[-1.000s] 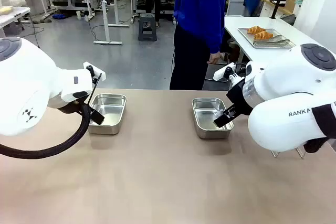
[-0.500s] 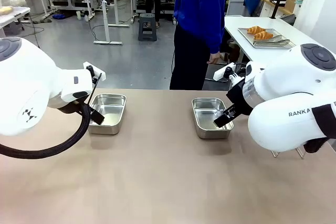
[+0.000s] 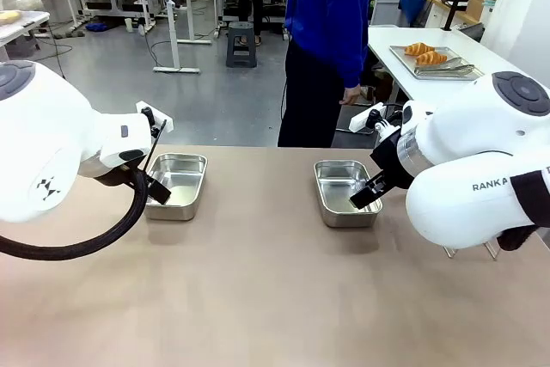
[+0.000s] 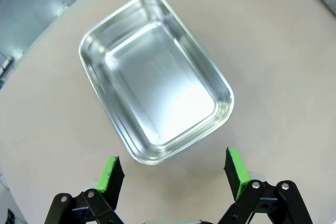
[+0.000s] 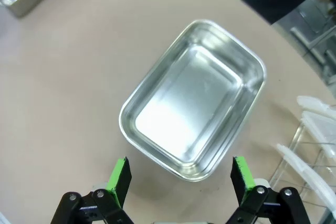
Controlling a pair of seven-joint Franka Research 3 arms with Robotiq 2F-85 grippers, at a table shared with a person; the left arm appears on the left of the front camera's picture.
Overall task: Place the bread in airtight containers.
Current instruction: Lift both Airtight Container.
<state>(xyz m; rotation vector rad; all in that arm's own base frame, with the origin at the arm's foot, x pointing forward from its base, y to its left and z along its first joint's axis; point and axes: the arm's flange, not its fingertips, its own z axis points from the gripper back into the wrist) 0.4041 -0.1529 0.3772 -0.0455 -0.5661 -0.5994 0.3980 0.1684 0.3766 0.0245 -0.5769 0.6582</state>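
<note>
Two lidless tins, left tin (image 3: 176, 185) and right tin (image 3: 344, 192), lie empty, ready for what look like croissants (image 3: 425, 53) upper right; left gripper (image 4: 173, 169) and right gripper (image 5: 181, 174) hover with jaws apart, holding nothing.

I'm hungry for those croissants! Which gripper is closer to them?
Right. The right gripper hangs by the right tin, on the side of the croissants; the left gripper is by the left tin, farther off.

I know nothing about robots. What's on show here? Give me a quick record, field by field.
Left tin: empty, uncovered, just ahead of left jaws
Right tin: empty, uncovered, just ahead of right jaws
Jaws: both pairs open, holding nothing
Croissants: two, on a tray on the side table
Person: standing at the far side
</note>
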